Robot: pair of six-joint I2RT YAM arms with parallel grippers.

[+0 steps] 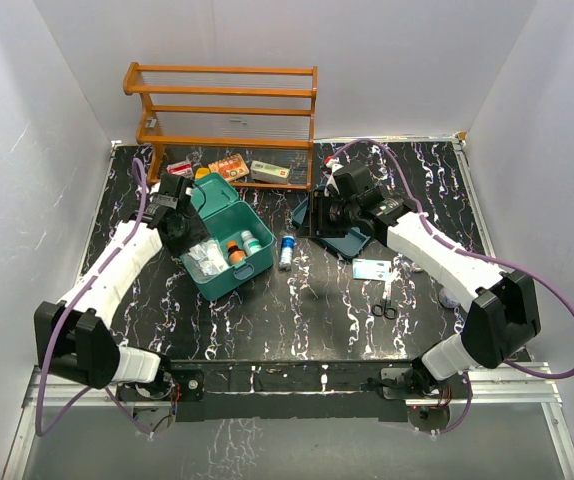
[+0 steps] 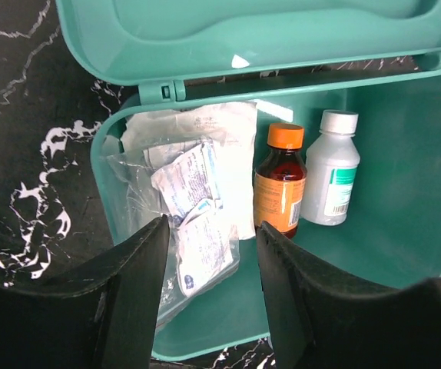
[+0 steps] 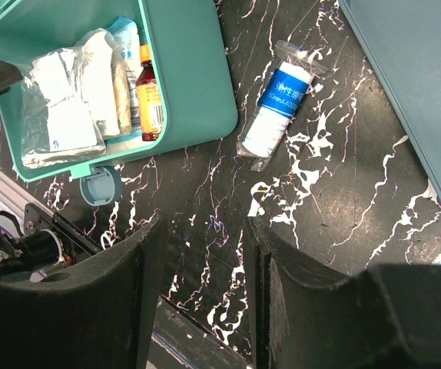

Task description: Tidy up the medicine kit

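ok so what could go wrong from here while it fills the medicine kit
1. The open left tool hangs just over the loose packets, close to the amber bottle and white bottle; a sideways move could knock them.
2. The wrapped bandage roll lies on the table outside the medicine kit; being round, it may roll away when the open right tool pinches it.

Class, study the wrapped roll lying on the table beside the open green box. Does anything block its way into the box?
Nothing visible does. The roll lies on bare table next to the box, whose lid stands open. Only the box's own side wall lies between them, and free floor shows beside the white bottle.
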